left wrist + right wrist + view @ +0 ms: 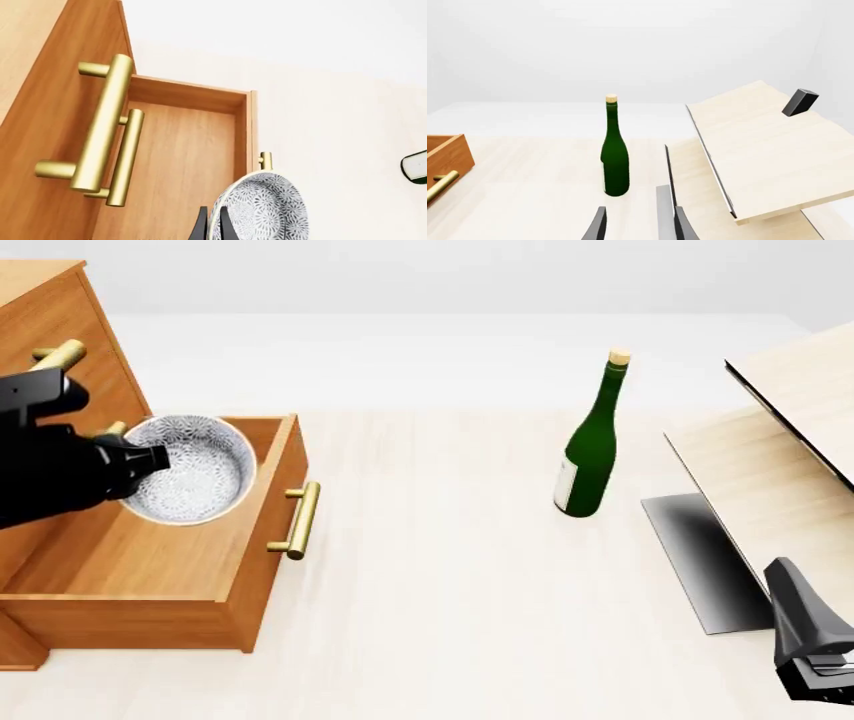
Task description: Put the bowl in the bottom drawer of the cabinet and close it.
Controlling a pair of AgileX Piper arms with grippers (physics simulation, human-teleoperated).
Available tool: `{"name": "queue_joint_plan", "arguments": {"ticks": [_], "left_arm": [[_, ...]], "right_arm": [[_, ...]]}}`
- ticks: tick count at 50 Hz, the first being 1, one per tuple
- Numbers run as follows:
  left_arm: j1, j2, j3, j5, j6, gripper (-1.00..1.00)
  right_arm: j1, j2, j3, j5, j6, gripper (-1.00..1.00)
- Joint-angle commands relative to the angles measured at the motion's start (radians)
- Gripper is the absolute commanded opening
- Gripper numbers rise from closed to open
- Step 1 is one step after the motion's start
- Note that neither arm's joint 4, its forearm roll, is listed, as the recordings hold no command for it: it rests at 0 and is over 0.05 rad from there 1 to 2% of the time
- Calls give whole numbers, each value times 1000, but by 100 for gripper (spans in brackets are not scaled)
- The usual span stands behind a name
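The white, grey-blue speckled bowl (pixel 191 470) hangs tilted over the open bottom drawer (pixel 147 560) of the orange-brown cabinet (pixel 60 350). My left gripper (pixel 140 460) is shut on the bowl's rim. In the left wrist view its dark fingers (pixel 200 227) pinch the edge of the bowl (pixel 267 210), with the drawer's wooden floor (pixel 180 160) beyond. The drawer's brass handle (pixel 302 520) faces the middle of the table. My right gripper (pixel 814 645) is low at the near right, open and holding nothing, and the right wrist view shows its fingers (pixel 597 225) apart.
A tall green bottle (pixel 587 445) stands mid-table, and it also appears ahead of my right gripper as the bottle (pixel 615 160). Pale wooden boards (pixel 787 440) slant at the right over a dark grey plate (pixel 701 560). The brass handles (pixel 100 125) of the upper drawers jut out beside the bowl.
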Motion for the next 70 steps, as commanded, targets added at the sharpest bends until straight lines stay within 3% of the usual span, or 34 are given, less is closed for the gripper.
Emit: {"name": "queue_joint_plan", "arguments": {"ticks": [1, 28, 70], "left_arm": [[45, 14, 45, -29, -2, -100], [98, 38, 82, -56, -7, -100], [154, 204, 126, -187, -22, -100]], "right_arm": [[0, 0, 0, 0, 0, 100], [0, 0, 0, 0, 0, 100], [0, 0, 0, 0, 0, 100]]}}
